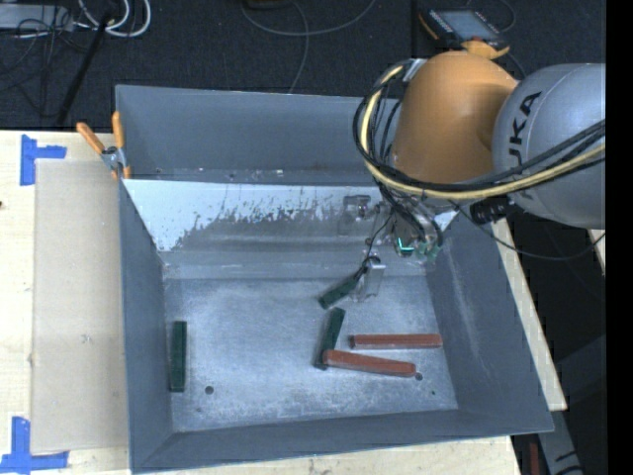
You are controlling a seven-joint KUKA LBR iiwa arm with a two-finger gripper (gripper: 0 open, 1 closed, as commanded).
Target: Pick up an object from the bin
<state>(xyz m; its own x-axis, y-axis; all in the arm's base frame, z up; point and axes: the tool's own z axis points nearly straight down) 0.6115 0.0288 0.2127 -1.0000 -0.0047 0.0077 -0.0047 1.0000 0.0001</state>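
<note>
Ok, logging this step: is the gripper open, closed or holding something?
Gripper: cannot be told; its tip is at one end of a tilted dark green bar.

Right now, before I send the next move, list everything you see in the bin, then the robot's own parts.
green sticks: 3, dark green; one by the left wall, one mid-floor, one tilted, its upper end at the gripper
brown sticks: 2, reddish-brown; right part of the floor, nearly parallel, upper and lower; the lower one's left end meets the mid-floor green stick
bin: 1, grey metal, scuffed floor
arm: 1, silver with an orange cover and cables, reaching in from the right
gripper: 1, low over the floor's upper middle, at the tilted green stick
</note>
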